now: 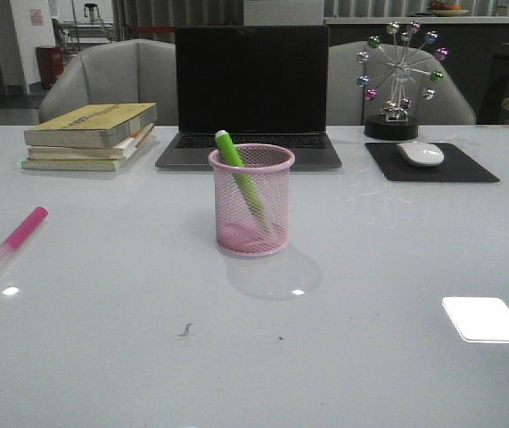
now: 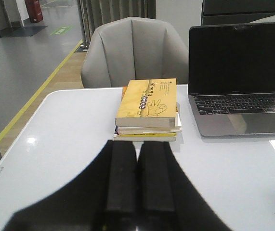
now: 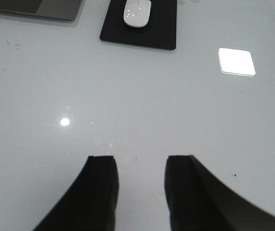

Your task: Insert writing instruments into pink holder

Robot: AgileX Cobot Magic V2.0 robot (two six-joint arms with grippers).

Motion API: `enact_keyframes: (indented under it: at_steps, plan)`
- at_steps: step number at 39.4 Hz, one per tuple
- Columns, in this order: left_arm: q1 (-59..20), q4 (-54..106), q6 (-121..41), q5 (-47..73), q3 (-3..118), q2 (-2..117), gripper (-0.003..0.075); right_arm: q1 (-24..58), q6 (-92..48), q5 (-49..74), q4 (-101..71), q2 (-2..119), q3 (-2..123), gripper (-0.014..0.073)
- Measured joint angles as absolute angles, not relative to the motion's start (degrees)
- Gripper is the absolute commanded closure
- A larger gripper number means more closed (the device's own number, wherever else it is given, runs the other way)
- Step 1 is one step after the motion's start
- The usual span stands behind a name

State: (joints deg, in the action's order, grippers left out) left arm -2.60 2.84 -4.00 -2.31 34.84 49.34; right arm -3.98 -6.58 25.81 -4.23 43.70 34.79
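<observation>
The left gripper (image 2: pixel 137 185) has its fingers pressed together w/ nothing between, books (image 2: pixel 148 108) lying just ahead of them. The right gripper (image 3: pixel 141 185) is spread apart, empty, w/ bare table (image 3: pixel 142 101) between its fingers. The green marker (image 1: pixel 242 181) leans inside the pink holder (image 1: pixel 251 201); the pink marker (image 1: pixel 18 237) lies flat on the table, well apart from both grippers' fingers.

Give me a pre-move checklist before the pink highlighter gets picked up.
1. Round pink wire-mesh cup upright: ok.
2. Lime green highlighter already in the cup, leaning: ok.
3. Bright pink highlighter lying free on the white table, nothing touching it: ok.
4. Left gripper open for a grasp: not ok, fingers closed.
5. Right gripper open and empty: ok.
6. Room in the cup beside the green highlighter: ok.
</observation>
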Motion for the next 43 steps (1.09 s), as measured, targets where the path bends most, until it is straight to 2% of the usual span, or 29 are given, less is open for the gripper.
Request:
enact_keyframes:
  at_steps: [7, 19, 26, 36, 43]
  plan:
    - [-2.6, 2.84, -4.0, -2.9, 34.84, 49.34, 0.0626, -3.98, -6.58, 25.81, -4.23, 43.7, 34.79, 0.0221]
    - [-2.6, 2.84, -4.0, 2.28, 38.28, 50.42, 0.0551, -3.98, -6.58, 25.81, -4.23, 43.7, 34.79, 0.0221]
    - [-2.6, 2.84, -4.0, 4.72, 44.07, 54.18, 0.0475, -3.98, -6.58, 25.85, -4.23, 43.7, 34.79, 0.0221]
    - [-2.6, 2.84, -4.0, 15.55, 57.36, 64.18, 0.0289, -3.98, -6.58, 25.94, -4.23, 43.7, 34.79, 0.0221]
    - [-2.6, 4.81, -4.0, 22.71, 66.82, 72.74, 0.026, -3.98, -6.58, 26.4, -4.23, 43.7, 34.79, 0.0221]
